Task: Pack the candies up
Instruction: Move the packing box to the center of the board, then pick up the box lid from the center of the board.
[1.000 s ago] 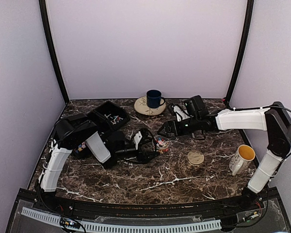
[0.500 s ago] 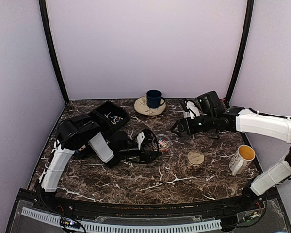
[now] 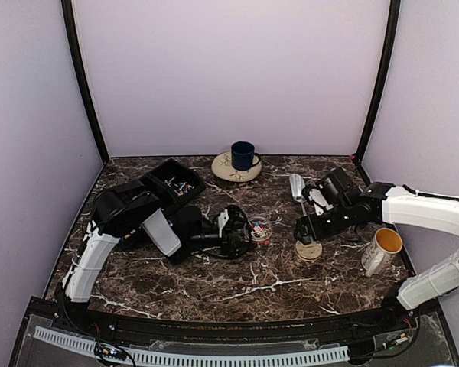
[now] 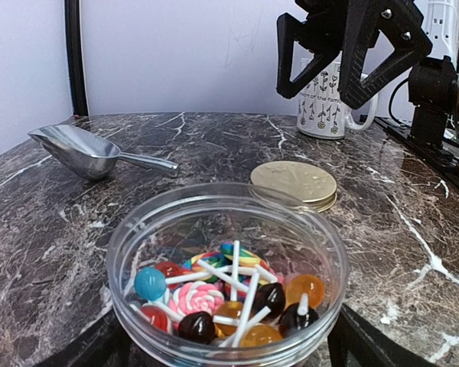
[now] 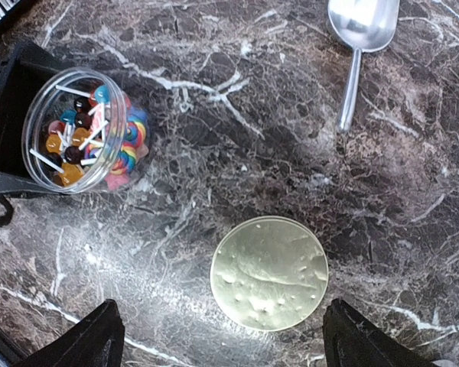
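The candies (image 4: 229,294) are small lollipops with pale sticks, lying in a small clear round jar (image 4: 138,229). They also show in the top view (image 3: 258,227) and the right wrist view (image 5: 80,126). My left gripper (image 4: 228,358) is open at the jar, and the jar stands on the table. The gold lid (image 5: 269,273) lies flat to the right of the jar (image 3: 308,250). My right gripper (image 5: 229,344) is open and empty, hovering above the lid (image 3: 306,229). More candies lie in the black tray (image 3: 172,183).
A metal scoop (image 3: 297,186) lies on the marble behind the lid. A blue mug (image 3: 242,155) stands on a plate at the back. A white mug (image 3: 382,250) with a yellow inside stands at the right, close to the right arm.
My right gripper has moved from beside the jar to the right and nearer, and now hangs over the gold lid. The scoop now lies on the table. The left gripper is still open at the jar.
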